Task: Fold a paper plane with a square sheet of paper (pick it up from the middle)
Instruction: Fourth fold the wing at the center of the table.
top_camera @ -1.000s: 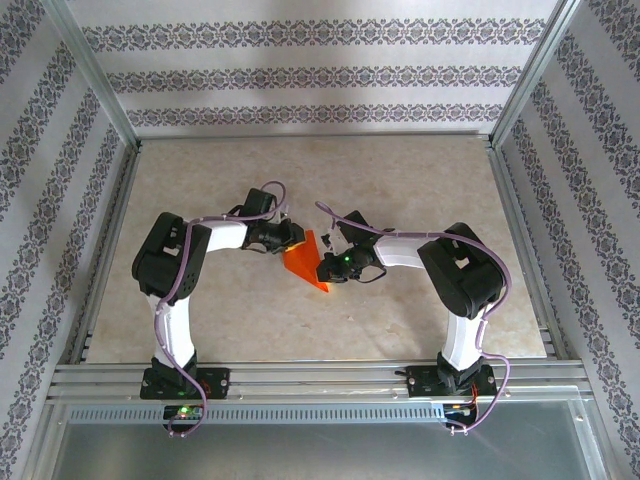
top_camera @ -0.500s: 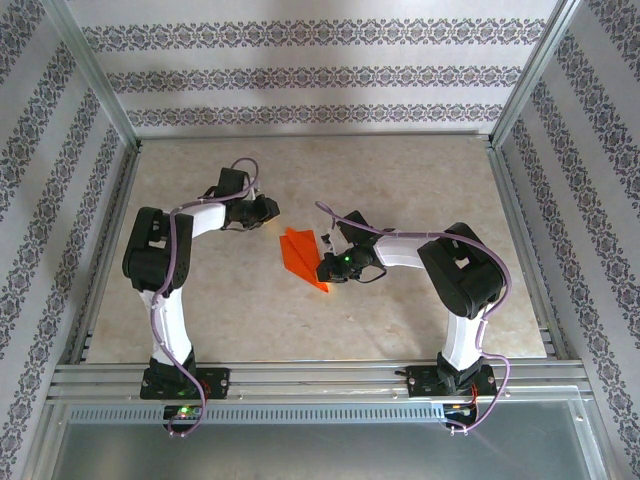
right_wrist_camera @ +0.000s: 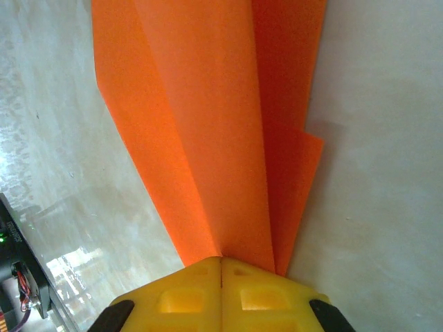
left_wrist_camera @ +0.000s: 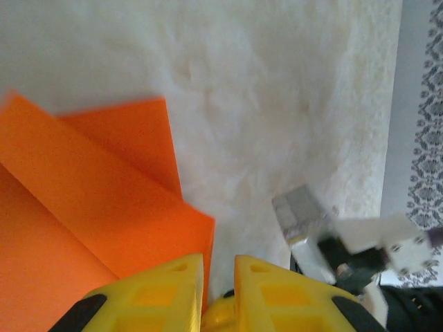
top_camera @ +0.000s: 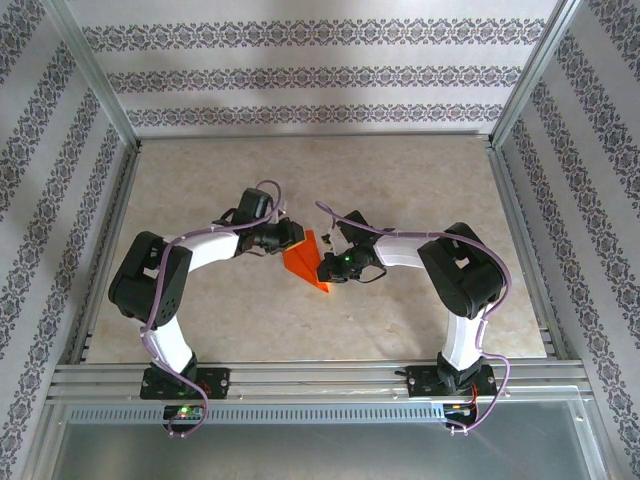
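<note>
The square sheet of paper lies folded into an orange-red paper plane in the middle of the table. Its layered creases show in the right wrist view as the paper plane. My right gripper is shut on its narrow near end, the yellow jaws pressed together in my right gripper. My left gripper is at the wide far-left end. In the left wrist view my left gripper has its jaws a narrow gap apart. One edge of the paper plane runs into that gap beside the left finger.
The beige table is fenced by aluminium frame posts and patterned walls. A metal rail runs along the front by the arm bases. Part of the right arm shows close by in the left wrist view.
The left arm had pulled back to the far left half a second ago and has returned to the plane's wide end. The right gripper has kept its hold and place.
</note>
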Available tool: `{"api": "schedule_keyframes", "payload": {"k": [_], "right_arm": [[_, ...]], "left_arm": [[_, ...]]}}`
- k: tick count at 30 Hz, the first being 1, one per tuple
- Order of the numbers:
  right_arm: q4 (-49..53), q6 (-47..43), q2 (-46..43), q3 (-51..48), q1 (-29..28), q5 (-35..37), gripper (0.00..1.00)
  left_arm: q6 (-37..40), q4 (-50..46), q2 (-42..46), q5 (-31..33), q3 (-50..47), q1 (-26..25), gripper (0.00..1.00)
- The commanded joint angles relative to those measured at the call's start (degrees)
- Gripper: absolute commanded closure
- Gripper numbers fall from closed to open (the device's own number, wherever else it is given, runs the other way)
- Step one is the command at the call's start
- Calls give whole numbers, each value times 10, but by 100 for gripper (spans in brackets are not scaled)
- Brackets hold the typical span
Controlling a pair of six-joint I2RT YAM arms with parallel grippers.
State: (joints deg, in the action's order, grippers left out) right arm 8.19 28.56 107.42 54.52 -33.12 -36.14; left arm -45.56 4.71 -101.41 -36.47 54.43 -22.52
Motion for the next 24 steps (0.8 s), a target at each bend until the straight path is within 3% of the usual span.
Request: {"api": "schedule_keyframes", "payload": {"k": [1, 15, 24], "right_arm": [[104, 4, 39, -30, 5, 66, 93], [97, 5, 30, -39, 6, 65, 93], [63, 11, -4, -24, 7, 23, 92]], "left_arm": [[-35, 56, -25, -12, 0, -11, 82], [-17, -13, -81, 42, 33, -18, 84], [-19, -41, -106, 51, 42, -18, 85]]}}
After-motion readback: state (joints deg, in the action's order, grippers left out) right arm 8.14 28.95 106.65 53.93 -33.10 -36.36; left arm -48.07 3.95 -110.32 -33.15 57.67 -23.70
